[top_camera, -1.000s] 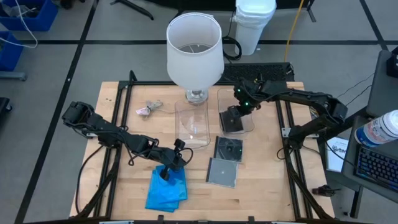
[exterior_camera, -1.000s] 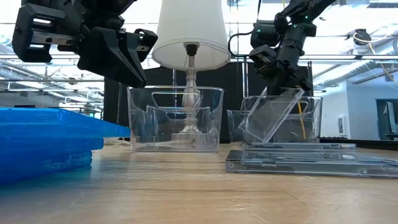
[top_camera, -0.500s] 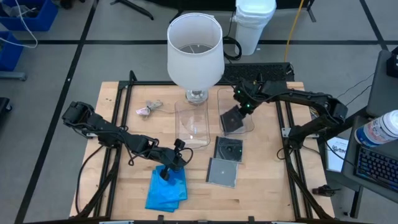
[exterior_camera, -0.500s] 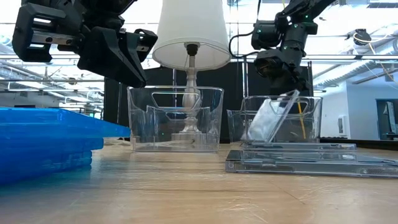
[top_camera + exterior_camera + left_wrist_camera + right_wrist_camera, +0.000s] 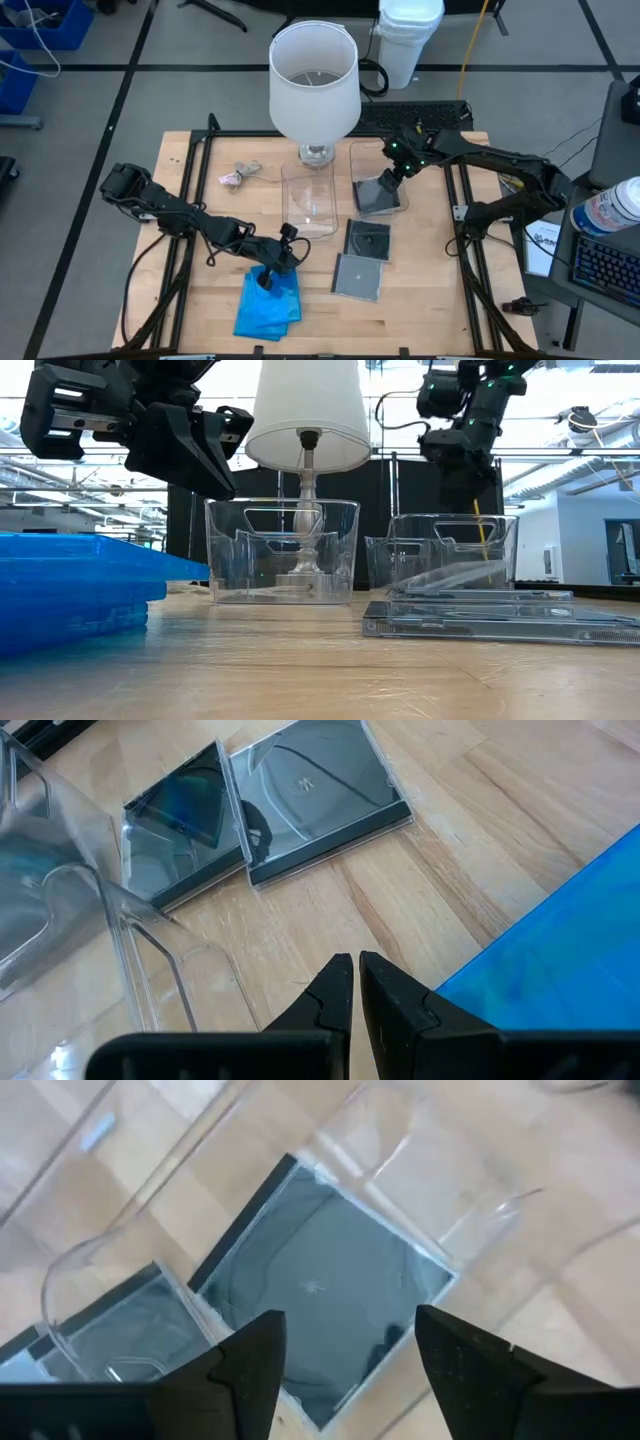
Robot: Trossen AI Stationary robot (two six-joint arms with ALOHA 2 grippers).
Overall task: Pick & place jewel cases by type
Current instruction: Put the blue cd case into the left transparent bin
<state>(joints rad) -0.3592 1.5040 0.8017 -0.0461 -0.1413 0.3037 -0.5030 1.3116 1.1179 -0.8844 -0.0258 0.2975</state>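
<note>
From above, the wooden surface carries two clear tubs near its back edge. The right hand hovers over the right tub, where a grey jewel case lies tilted. Two more grey cases lie just in front. The left hand sits over the blue cases near the front edge.

At surface level, open wood spreads along the front edge.

The left wrist view shows its fingers together, gripping nothing.

The right wrist view shows its fingers apart above the case inside the tub.
</note>
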